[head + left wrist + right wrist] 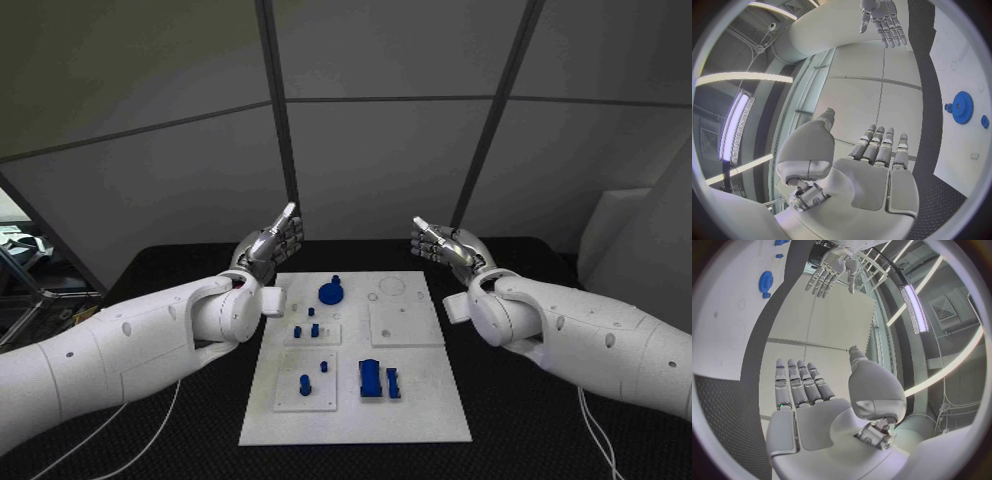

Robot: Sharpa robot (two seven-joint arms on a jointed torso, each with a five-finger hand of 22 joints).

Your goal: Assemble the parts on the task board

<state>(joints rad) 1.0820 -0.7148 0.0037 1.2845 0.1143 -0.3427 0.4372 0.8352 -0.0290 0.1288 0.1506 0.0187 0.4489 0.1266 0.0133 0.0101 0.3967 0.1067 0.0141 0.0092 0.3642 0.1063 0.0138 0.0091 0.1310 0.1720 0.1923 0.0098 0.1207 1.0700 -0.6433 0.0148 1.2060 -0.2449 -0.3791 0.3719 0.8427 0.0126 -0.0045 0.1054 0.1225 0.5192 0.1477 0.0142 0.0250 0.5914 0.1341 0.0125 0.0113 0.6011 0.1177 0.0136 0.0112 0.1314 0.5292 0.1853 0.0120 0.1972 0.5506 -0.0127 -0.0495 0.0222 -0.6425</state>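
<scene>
task board (411,385) lay flat on black table (173,262), long axis running away from robot; both hands hovered past its far end, lifted off it; left hand (271,240) off the far-left corner, right hand (441,243) off the far-right corner; both held nothing, fingers straight & a little apart, palms facing each other.

parts sat on board's left half & middle; blue gear (332,293) near far end, lying flat, closest to left hand; small pegs (306,330) nearer robot from gear, standing up; blue block pair (379,379) toward near end, long axes along board's length; two more pegs (309,382) just left of blocks.

can't tell if parts were already seated or awaiting placing; scene fits both.
</scene>
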